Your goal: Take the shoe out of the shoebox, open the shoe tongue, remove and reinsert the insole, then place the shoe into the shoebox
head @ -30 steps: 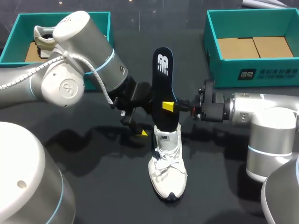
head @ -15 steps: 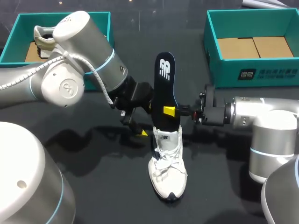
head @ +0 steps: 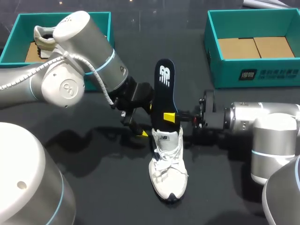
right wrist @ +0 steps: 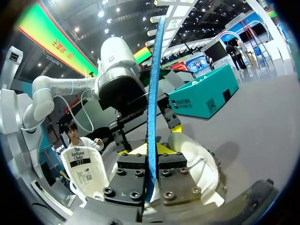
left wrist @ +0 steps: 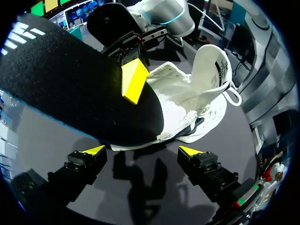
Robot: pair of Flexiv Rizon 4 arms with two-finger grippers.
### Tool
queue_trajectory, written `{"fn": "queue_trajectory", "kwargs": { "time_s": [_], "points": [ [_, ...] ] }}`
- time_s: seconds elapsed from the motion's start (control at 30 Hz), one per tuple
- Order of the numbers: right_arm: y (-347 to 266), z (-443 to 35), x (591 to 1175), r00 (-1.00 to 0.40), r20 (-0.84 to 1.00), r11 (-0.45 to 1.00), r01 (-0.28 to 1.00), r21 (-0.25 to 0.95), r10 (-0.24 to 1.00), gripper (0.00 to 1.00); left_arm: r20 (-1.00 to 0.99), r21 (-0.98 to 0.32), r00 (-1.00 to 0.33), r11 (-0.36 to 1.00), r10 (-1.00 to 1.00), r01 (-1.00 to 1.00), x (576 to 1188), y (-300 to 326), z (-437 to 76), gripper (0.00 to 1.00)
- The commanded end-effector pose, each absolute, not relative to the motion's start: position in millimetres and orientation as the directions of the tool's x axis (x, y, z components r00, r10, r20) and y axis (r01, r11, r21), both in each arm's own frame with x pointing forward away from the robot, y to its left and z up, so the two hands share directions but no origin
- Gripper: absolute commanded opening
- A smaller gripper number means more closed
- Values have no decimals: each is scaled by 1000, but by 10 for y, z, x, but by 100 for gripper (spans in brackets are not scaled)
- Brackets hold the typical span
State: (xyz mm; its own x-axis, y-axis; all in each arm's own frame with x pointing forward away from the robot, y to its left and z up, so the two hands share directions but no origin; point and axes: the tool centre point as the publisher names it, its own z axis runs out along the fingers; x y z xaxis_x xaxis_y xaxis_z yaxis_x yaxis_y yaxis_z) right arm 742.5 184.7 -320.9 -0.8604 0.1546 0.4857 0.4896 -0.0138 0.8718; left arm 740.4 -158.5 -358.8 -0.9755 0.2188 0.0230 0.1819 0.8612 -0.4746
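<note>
A white shoe [head: 168, 168] stands on the black table, toe toward me, its tongue [right wrist: 84, 168] pulled open. A dark insole [head: 165, 91] stands upright with its lower end in the shoe's opening. My right gripper [head: 170, 117] is shut on the insole's lower part from the right; in the right wrist view its fingers [right wrist: 132, 161] pinch the thin blue edge of the insole [right wrist: 153, 89]. My left gripper [head: 143, 125] is open just left of the shoe's heel. Its yellow tips [left wrist: 96, 150] straddle bare table below the insole [left wrist: 70, 89] and the shoe [left wrist: 197, 93].
A teal shoebox [head: 18, 28] at the back left holds another shoe [head: 43, 40]. A second teal shoebox [head: 220, 70] at the back right shows only its cardboard floor. My two arms flank the shoe closely.
My right gripper has lowered the insole toward the shoe. The left arm and the shoe have stayed put.
</note>
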Motion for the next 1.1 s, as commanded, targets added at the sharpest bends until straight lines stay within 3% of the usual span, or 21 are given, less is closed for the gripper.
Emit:
{"fn": "queue_trajectory", "kwargs": {
  "time_s": [0.03,1.1],
  "points": [
    [1855,-3260,7360,-861,486,-10,490,871,151,0,23,-472,-975,862,219,183,7404,-1593,-3592,100],
    [1877,-3576,7086,-798,581,52,595,802,160,0,23,-472,-975,862,219,183,7404,-1593,-3592,100]
  ]
}}
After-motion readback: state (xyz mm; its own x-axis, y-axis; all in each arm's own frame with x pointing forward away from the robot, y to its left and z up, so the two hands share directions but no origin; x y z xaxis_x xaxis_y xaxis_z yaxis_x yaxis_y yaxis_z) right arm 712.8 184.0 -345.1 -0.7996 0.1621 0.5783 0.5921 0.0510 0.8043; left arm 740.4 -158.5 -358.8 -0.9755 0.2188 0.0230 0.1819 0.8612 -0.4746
